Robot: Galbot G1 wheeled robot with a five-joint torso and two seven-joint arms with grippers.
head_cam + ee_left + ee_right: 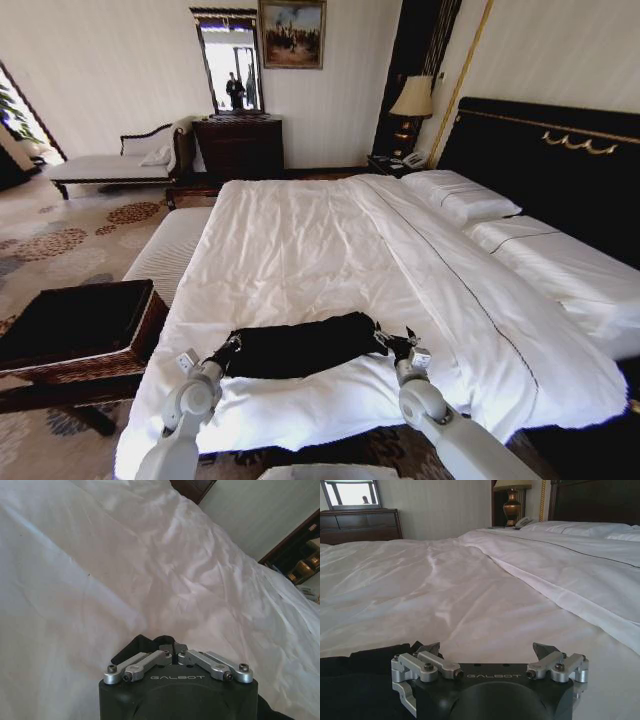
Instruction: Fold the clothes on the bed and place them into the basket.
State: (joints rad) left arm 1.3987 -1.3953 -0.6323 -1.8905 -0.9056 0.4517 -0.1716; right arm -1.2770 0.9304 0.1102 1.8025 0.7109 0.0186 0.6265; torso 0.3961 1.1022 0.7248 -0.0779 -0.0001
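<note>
The clothes are one black shirt, gathered into a long narrow strip lying crosswise on the white bed near its front edge. My left gripper is at the strip's left end, and in the left wrist view it is shut on a bunch of the black cloth. At the strip's right end my right gripper rests just above the sheet. In the right wrist view it stands open, with the black cloth touching one fingertip. The brown wicker basket stands on a low dark wooden table to the left of the bed.
A white upholstered bench runs along the bed's left side, beyond the basket. Pillows and the black headboard are on the right. A dark dresser, a chaise and a lamp line the far wall.
</note>
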